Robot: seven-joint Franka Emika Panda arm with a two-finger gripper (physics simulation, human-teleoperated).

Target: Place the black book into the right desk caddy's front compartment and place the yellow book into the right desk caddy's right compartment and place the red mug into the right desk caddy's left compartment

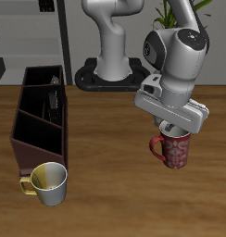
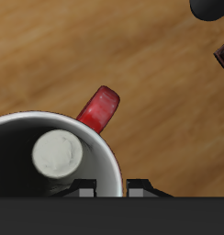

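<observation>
Red mug (image 1: 173,151) sits directly beneath my gripper (image 1: 172,130), handle (image 2: 100,106) pointing toward the right desk caddy (image 1: 41,111); whether my fingers have closed on its rim, I cannot tell.

A rendered study or office corner: a wooden counter (image 1: 115,194) carries a dark brown desk caddy (image 1: 36,125) and two mugs, with dark shelving (image 1: 45,28) and a potted plant (image 1: 170,14) against the wall behind the robot's base (image 1: 110,69).
</observation>
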